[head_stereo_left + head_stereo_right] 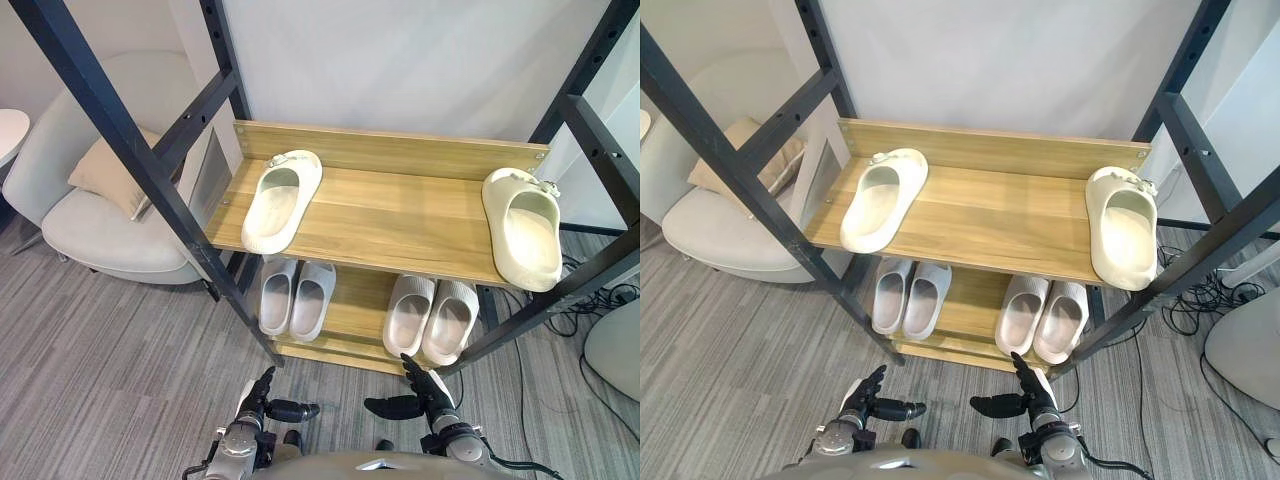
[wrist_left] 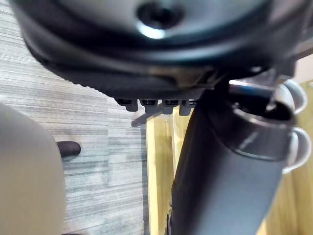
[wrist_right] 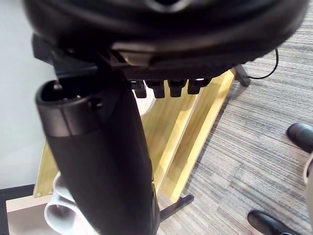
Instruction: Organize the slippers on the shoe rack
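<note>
The wooden shoe rack's top shelf (image 1: 390, 215) holds two cream slippers far apart. One slipper (image 1: 281, 200) lies at the left end, angled, and the other slipper (image 1: 523, 227) sits at the right end, overhanging the front edge. On the lower shelf (image 1: 355, 300) rest two pale pairs, a left pair (image 1: 296, 296) and a right pair (image 1: 432, 316). My left hand (image 1: 253, 405) and right hand (image 1: 432, 398) hang low in front of the rack over the floor, both open and holding nothing, thumbs pointing toward each other. The right pair (image 3: 61, 215) shows past my right thumb.
Black metal posts (image 1: 150, 170) slant up on both sides of the rack. A grey armchair (image 1: 90, 225) with a beige cushion (image 1: 115, 170) stands to the left. Cables (image 1: 600, 298) lie on the grey striped carpet at the right, beside a pale rounded object (image 1: 615, 350).
</note>
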Available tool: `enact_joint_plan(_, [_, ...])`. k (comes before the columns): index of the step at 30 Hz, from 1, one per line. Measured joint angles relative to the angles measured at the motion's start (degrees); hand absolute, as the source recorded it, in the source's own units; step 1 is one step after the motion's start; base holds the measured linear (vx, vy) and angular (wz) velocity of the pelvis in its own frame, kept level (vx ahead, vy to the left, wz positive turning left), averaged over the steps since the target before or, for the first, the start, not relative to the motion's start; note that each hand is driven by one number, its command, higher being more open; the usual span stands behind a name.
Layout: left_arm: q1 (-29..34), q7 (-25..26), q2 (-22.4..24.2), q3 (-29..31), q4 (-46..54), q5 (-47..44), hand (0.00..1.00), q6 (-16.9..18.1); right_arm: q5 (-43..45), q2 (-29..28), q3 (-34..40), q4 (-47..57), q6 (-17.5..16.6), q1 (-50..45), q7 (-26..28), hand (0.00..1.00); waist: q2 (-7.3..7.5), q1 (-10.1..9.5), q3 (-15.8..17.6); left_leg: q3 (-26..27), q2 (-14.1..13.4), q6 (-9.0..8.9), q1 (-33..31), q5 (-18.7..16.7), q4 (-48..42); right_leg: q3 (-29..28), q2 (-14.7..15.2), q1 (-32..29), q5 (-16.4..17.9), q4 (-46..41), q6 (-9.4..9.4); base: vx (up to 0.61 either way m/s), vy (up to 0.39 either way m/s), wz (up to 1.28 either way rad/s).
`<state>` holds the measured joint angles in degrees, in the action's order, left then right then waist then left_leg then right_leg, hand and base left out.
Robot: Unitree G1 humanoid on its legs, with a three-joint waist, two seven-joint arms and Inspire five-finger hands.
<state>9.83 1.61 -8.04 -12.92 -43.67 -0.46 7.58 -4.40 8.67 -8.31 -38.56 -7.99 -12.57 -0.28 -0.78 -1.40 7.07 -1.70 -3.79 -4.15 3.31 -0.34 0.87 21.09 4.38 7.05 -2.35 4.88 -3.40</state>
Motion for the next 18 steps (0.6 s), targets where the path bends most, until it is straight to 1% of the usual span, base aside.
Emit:
enact_joint_plan(3, [5.60,-3.34,-2.05,-2.64,10.56,-2.78,1.00,0.56,0.16,1.12,0.45,0.00,0.00,-0.81,0.80,1.00,-0.08,-0.01,-0.02,-0.28,0.15,0.01,-0.02,0.00,0.12,0.33,0.16,0.07,0.13,-0.03,-0.11,0.02,0.017,0.05])
enact_joint_plan(4, [6.11,-3.62,-2.24,-2.73,11.51,-3.12,1.00,0.60,0.19,1.24,0.48,0.00,0.00,-0.89,0.92,1.00,-0.08,-0.01,-0.01,-0.29,0.15,0.01,-0.02,0.00,0.12,0.33,0.16,0.07,0.14,-0.03,-0.11,0.00,0.000,0.00])
enact_joint_plan(5, [7.83,-4.81,-3.55,-3.63,15.17,-4.78,1.00,0.65,0.60,1.81,0.52,0.00,-0.01,-1.22,1.42,1.00,-0.17,-0.02,-0.04,-0.30,0.16,0.01,-0.02,0.00,0.14,0.36,0.18,0.07,0.17,-0.03,-0.12,0.00,0.000,0.00])
enact_joint_plan(6, [8.36,-5.32,-4.27,-4.08,16.60,-5.24,1.00,0.65,0.80,2.10,0.54,0.00,-0.01,-1.42,1.61,1.00,-0.25,-0.07,-0.09,-0.32,0.16,0.02,-0.02,0.00,0.14,0.38,0.18,0.08,0.18,-0.03,-0.13,0.00,0.000,0.00])
enact_joint_plan(8, [10.34,-7.81,-6.71,-5.18,22.05,-7.61,1.00,0.69,2.27,3.21,0.69,0.00,-0.01,-2.18,2.64,1.00,-0.90,-0.11,-0.50,-0.42,0.22,0.02,-0.04,0.00,0.14,0.51,0.24,0.12,0.23,-0.04,-0.15,0.00,0.000,0.00])
enact_joint_plan(9, [10.94,-8.53,-7.92,-6.08,24.59,-8.79,1.00,0.73,2.28,3.51,0.95,0.00,0.00,-2.54,3.02,1.00,-1.37,-0.11,-0.79,-0.46,0.23,0.04,-0.05,0.01,0.15,0.59,0.26,0.14,0.25,-0.04,-0.16,0.00,0.000,0.00])
enact_joint_plan(12, [11.63,-10.13,-9.19,-7.47,28.64,-10.40,1.00,0.81,2.35,4.15,0.96,0.00,-0.01,-2.97,3.85,1.00,-2.11,-0.07,-1.29,-0.52,0.24,0.07,-0.04,0.03,0.15,0.75,0.26,0.20,0.26,-0.05,-0.17,0.00,0.000,0.00])
enact_joint_plan(13, [11.67,-11.09,-9.87,-8.96,31.10,-11.48,1.00,0.92,2.41,4.55,0.96,0.00,-0.01,-3.01,4.43,1.00,-2.48,-0.05,-1.53,-0.58,0.24,0.11,0.00,0.06,0.14,0.82,0.26,0.29,0.26,-0.05,-0.17,0.00,0.000,0.00])
enact_joint_plan(15, [11.73,-12.03,-10.14,-10.09,32.97,-12.37,1.00,0.94,2.47,4.65,0.96,0.00,-0.01,-3.03,4.86,1.00,-2.76,-0.01,-1.71,-0.63,0.23,0.12,0.16,0.06,0.13,0.87,0.24,0.49,0.27,-0.05,-0.16,0.00,0.000,0.00])
enact_joint_plan(18, [11.72,-14.00,-10.44,-12.39,36.35,-13.13,1.00,1.06,3.57,4.76,0.93,-0.01,0.00,-3.23,5.55,1.00,-2.58,0.06,-1.91,-0.70,0.21,0.11,0.85,0.05,0.26,0.98,0.24,1.20,0.43,-0.04,-0.16,0.00,0.000,0.00])
